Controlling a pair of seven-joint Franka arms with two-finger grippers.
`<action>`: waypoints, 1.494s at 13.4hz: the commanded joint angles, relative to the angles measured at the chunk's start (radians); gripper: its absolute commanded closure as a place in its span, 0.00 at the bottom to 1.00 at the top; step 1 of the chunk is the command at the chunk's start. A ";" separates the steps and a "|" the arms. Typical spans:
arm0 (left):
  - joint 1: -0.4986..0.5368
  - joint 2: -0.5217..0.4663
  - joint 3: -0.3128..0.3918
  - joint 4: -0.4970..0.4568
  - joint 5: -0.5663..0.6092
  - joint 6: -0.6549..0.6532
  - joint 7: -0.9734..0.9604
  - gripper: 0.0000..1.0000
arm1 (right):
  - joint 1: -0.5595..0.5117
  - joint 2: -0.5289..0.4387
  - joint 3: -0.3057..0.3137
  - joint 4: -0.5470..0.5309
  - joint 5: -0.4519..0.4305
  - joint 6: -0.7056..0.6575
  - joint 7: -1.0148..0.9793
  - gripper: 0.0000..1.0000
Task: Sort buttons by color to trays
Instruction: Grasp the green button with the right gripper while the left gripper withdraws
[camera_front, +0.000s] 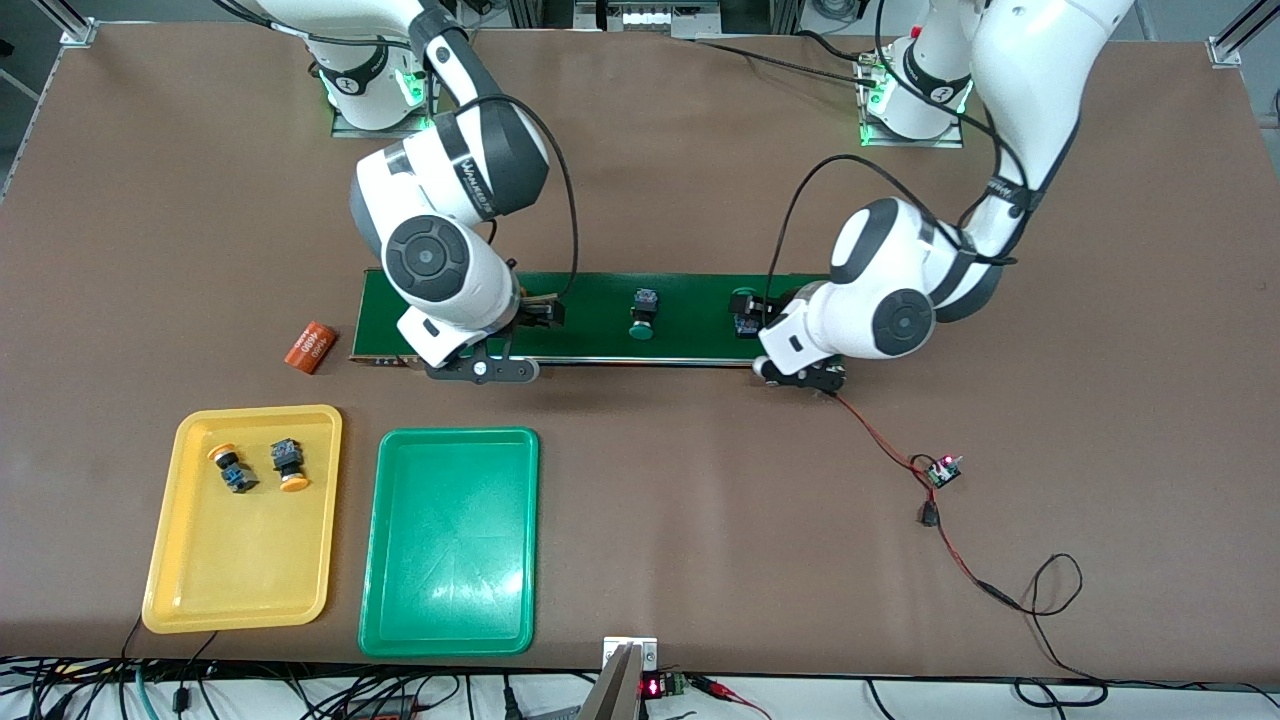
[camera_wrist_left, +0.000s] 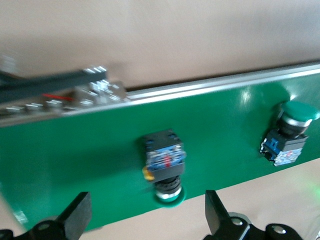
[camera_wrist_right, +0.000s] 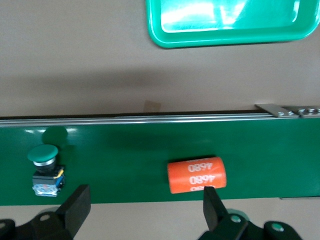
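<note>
- We judge the yellow half done: two orange buttons (camera_front: 232, 468) (camera_front: 289, 465) lie in the yellow tray (camera_front: 180, 590); the green tray (camera_front: 395, 620) holds none.
- Two green buttons (camera_front: 642, 313) (camera_wrist_left: 287, 132) lie on the conveyor belt (camera_front: 590, 345).
- Left gripper (camera_wrist_left: 145, 217) hovers over one, fingers spread, holding nothing; next it moves away.
- Right gripper (camera_wrist_right: 145, 212) waits, fingers spread and empty, over an orange "4680" cylinder (camera_wrist_right: 196, 174) on the belt; another (camera_front: 309, 346) lies off its end.
</note>
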 joint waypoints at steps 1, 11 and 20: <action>0.078 -0.153 0.064 -0.011 0.005 -0.093 0.018 0.00 | 0.048 0.018 -0.004 -0.006 0.010 0.053 0.075 0.00; 0.100 -0.531 0.258 0.010 0.313 -0.300 0.255 0.00 | 0.171 0.137 -0.004 -0.044 0.016 0.263 0.203 0.00; 0.008 -0.499 0.355 0.088 0.316 -0.343 0.262 0.00 | 0.226 0.130 -0.004 -0.160 0.029 0.364 0.226 0.63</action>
